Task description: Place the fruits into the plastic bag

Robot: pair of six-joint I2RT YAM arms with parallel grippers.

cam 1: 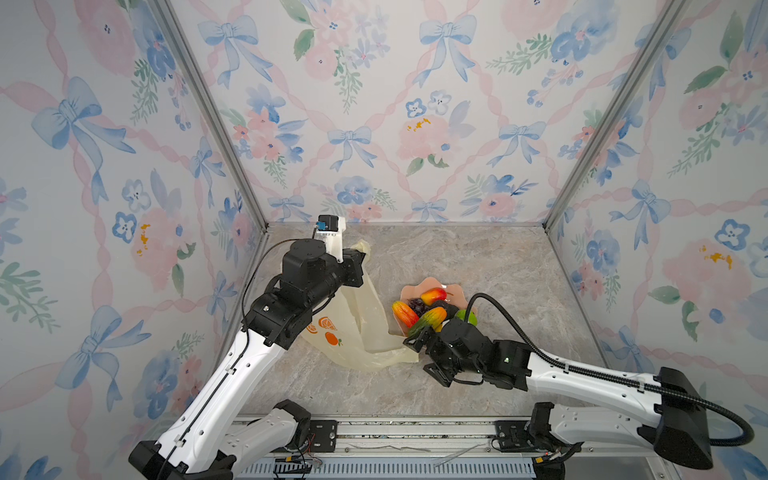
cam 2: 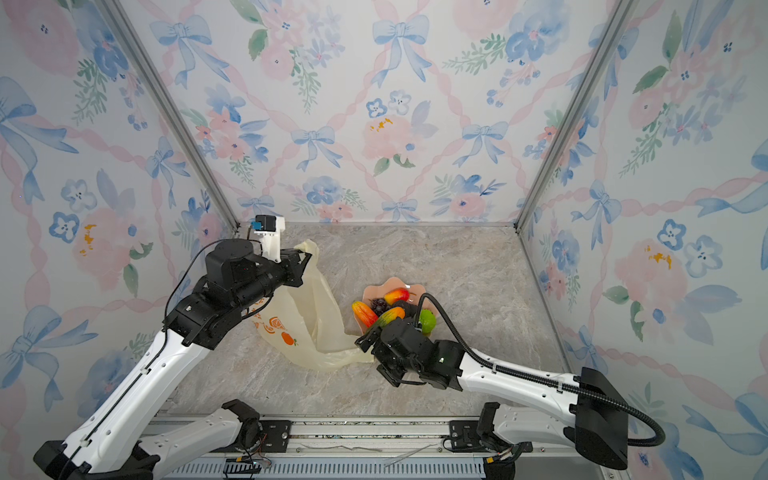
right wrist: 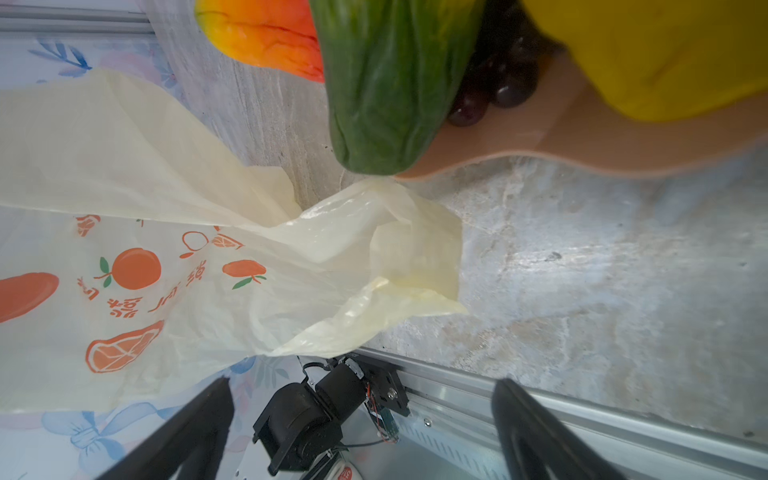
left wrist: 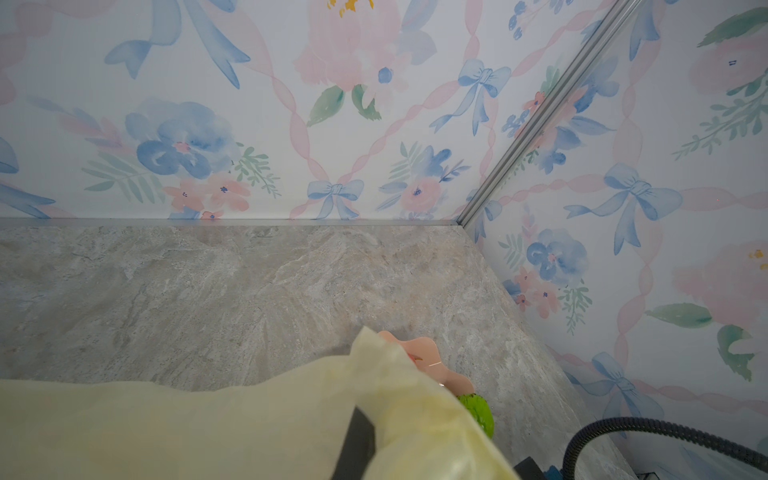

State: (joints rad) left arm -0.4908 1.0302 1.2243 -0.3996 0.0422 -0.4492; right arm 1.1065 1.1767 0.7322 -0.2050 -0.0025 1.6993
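R fingers (right wrist: 530, 432) wide nr bag (right wrist: 316, 249) edge

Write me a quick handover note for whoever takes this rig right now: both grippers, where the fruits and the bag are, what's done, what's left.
Left gripper: shut on one handle of the plastic bag, holding that side lifted at the back left.
Right gripper: jaws open and empty, low by the bag's other handle, which lies on the table beside the pink dish.
Fruits: all piled on the dish; none visible in the bag.
Done: one side of the bag is gripped.
Left: open the bag's mouth, then move every fruit in.
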